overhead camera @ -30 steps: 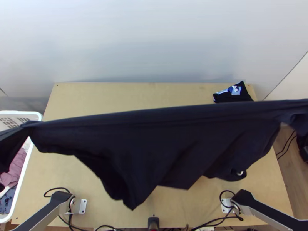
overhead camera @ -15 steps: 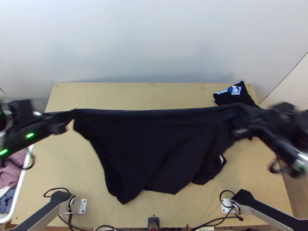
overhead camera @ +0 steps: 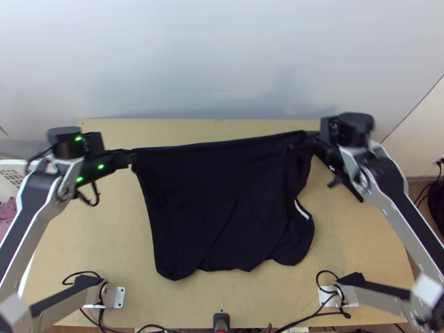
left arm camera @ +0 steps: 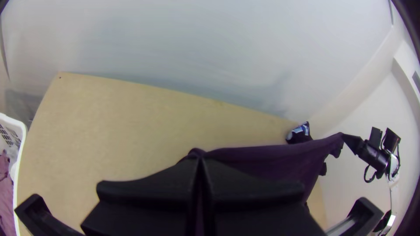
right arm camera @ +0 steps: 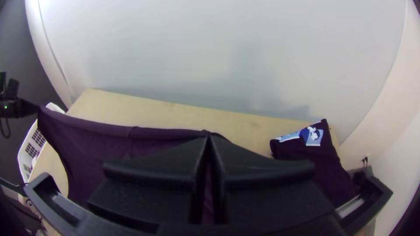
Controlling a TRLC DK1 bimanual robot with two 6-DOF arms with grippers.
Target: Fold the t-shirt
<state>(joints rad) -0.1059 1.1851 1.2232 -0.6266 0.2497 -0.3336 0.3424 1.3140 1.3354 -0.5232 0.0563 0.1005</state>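
Over the wooden table [overhead camera: 111, 238] hangs the t-shirt [overhead camera: 211, 205]; behind, a pale wall [overhead camera: 222, 61].

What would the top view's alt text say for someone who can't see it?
A dark t-shirt is stretched between a robot's left gripper and right gripper, each pinching one end of its upper edge, with the rest draping in loose folds over a light wooden table. A white basket shows at the left edge.
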